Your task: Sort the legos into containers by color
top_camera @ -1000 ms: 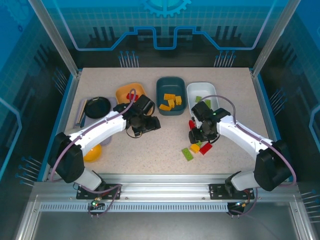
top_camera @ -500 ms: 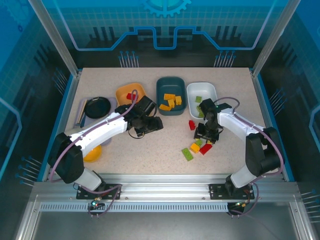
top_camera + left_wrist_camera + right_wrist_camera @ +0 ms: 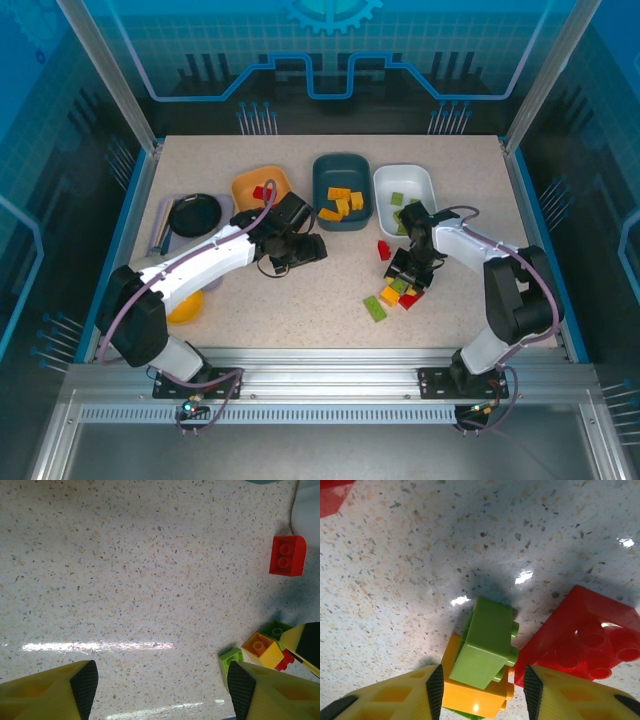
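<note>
Three containers stand at the back: orange (image 3: 250, 186) holding a red lego (image 3: 262, 191), dark teal (image 3: 341, 172) holding orange-yellow legos (image 3: 343, 202), white (image 3: 413, 178) holding green ones (image 3: 397, 198). A loose red lego (image 3: 384, 250) (image 3: 287, 555) lies in front of them. My right gripper (image 3: 406, 281) (image 3: 484, 689) is down over a small pile, its open jaws straddling a green lego (image 3: 487, 649) that lies on an orange-yellow lego (image 3: 477, 699); small gaps show at the pads. A red lego (image 3: 585, 640) lies beside them. Another green lego (image 3: 375, 308) (image 3: 230, 658) lies nearer. My left gripper (image 3: 303, 249) (image 3: 163, 687) hangs open over bare table.
At the left stand a black round pan (image 3: 195, 213) and a grey tray (image 3: 161, 226). A round yellow bowl (image 3: 186, 306) sits under the left arm. The right gripper's finger (image 3: 307, 642) shows at the pile in the left wrist view.
My right gripper has moved from beside the loose red lego down to the pile and narrowed its jaws around the green lego. The left arm has barely shifted.
</note>
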Tool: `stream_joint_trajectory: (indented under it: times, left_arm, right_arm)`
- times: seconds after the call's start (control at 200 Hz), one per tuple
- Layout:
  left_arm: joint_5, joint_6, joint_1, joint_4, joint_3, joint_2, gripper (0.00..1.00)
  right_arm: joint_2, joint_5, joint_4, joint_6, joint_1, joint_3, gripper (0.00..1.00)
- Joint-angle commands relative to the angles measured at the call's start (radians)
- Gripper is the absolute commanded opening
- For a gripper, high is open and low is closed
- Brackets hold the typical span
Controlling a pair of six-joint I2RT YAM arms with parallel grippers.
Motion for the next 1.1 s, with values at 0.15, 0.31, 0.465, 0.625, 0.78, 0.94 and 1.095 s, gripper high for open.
stream_joint_trajectory:
  times: [0.15, 0.31, 0.465, 0.625, 0.78, 0.94, 1.095]
  left_arm:
    - [-0.003, 0.010, -0.007, 0.008, 0.048, 0.023, 0.73]
    - [-0.005, 0.013, -0.007, 0.006, 0.059, 0.028, 0.72]
    - [-0.009, 0.013, -0.008, 0.009, 0.062, 0.026, 0.72]
    - [-0.013, 0.031, -0.018, 0.016, 0.104, 0.022, 0.72]
    - [0.000, 0.036, -0.018, 0.048, 0.164, 0.042, 0.72]
    - [0.036, 0.050, -0.019, 0.053, 0.237, 0.104, 0.72]
    - [0.121, 0.028, -0.018, 0.052, 0.281, 0.179, 0.72]
  right_arm:
    - [0.065, 0.019, 0.015, 0.023, -0.017, 0.013, 0.39]
    - [0.090, 0.023, 0.032, 0.010, -0.026, 0.031, 0.25]
    - [0.049, 0.083, 0.000, -0.033, -0.026, 0.084, 0.13]
    - [-0.041, 0.232, -0.090, -0.146, -0.048, 0.238, 0.09]
    - [0.052, 0.327, -0.129, -0.291, -0.082, 0.444, 0.08]
    - [0.291, 0.389, -0.160, -0.394, -0.116, 0.677, 0.08]
    - [0.529, 0.415, -0.218, -0.449, -0.132, 0.906, 0.10]
